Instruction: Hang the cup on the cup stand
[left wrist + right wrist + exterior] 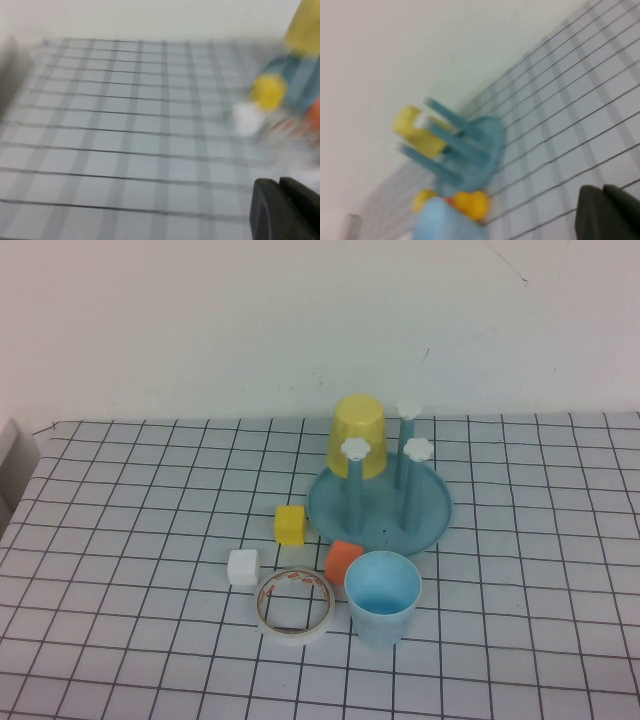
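The table point(120, 540), covered in a white cloth with a black grid, carries everything in the scene. On it, toward the back and a little right of centre, stands the cup stand point(430, 520), a round teal-blue dish with upright blue pegs topped by white flower-shaped caps; a yellow cup point(358, 430) hangs upside down over its rear left peg, while the other visible pegs are bare. The cup point(382, 597), light blue and tapered, stands upright with its mouth open upward on the table just in front of the stand's near rim, apart from it and not on any peg. To the cup's left lies a roll of tape point(295, 604), flat on the cloth and close beside it. An orange block point(342, 561) sits between the cup and the dish, close against the dish's front edge. A yellow block point(290, 524) rests just left of the dish, and a white block point(243, 567) sits further left and nearer, just beside the tape. Neither arm shows in the high view. The left gripper point(285, 207) appears only as a dark edge at the corner of its own wrist view, over bare cloth and touching nothing visible; its jaws are shut. The right gripper point(610, 212) shows the same way in its wrist view, well clear of the stand and cup, its jaws also shut.
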You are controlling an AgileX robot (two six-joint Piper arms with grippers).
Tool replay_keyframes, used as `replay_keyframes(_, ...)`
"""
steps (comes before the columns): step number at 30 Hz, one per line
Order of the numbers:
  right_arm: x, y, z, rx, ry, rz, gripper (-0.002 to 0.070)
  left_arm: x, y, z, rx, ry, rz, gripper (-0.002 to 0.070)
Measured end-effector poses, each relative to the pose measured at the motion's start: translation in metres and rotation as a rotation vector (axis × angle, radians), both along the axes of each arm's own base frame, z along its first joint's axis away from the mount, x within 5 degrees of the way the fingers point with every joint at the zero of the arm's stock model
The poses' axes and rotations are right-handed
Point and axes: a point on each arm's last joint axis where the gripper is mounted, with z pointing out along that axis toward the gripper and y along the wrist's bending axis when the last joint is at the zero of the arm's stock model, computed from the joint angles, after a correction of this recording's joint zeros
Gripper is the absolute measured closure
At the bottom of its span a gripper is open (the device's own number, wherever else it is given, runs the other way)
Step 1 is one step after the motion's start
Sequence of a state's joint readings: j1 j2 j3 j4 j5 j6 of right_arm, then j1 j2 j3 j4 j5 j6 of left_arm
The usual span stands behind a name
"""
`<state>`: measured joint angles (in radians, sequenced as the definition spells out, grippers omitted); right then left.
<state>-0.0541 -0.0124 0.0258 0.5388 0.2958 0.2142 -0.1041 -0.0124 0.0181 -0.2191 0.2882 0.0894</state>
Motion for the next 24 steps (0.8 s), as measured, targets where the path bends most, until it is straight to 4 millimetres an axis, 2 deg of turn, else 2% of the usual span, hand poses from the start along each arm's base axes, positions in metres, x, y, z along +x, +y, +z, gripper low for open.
replay_keyframes(2,0.0,0.003,0.002,0.118,-0.004,0.01,0.0678,0.0,-0.004,0.004,-0.259,-0.003,0.012,0.0677)
replay_keyframes(5,0.0,0.005,0.003,0.18,-0.007,0.014,0.0678,0.002,-0.005,0.017,-0.713,-0.042,0.055,0.0677)
replay_keyframes(8,0.0,0.005,0.004,0.194,-0.009,0.014,0.0678,0.003,0.001,0.025,-0.947,-0.102,0.106,0.0677)
replay_keyframes(10,0.0,0.004,0.005,0.195,-0.021,0.005,0.0678,0.003,0.005,0.028,-0.984,-0.151,0.138,0.0677)
replay_keyframes(14,0.001,0.002,0.007,0.211,-0.046,-0.013,0.0678,0.003,0.011,0.031,-0.923,-0.221,0.173,0.0677)
replay_keyframes(24,-0.002,0.009,-0.001,0.187,0.05,0.056,0.0678,0.003,0.012,0.031,-0.917,-0.234,0.184,0.0678)
